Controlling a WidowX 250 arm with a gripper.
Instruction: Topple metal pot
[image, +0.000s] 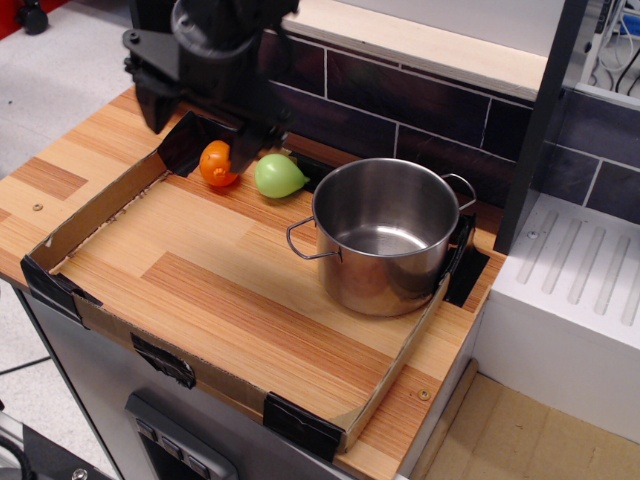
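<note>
The counter is striped light and reddish wood, edged by a low cardboard wall with black tape at its corners; its near corner runs out of view at 6 o'clock. At 11 o'clock the black gripper hangs over the wall's far corner, its upper body cut off by the top edge. Two dark fingers stand apart, released, nothing between them; the right one covers part of the orange fruit, which is smooth and rounded. Just beside it at 3 o'clock lies the green fruit, glossy, with a pointed tip toward the pot. The pot stands upright at 3 o'clock of the counter, shiny steel, cylindrical, lidless, with thin wire loop handles. Its far handle is partly hidden by the rim, and its base presses against the cardboard wall's right side.
</note>
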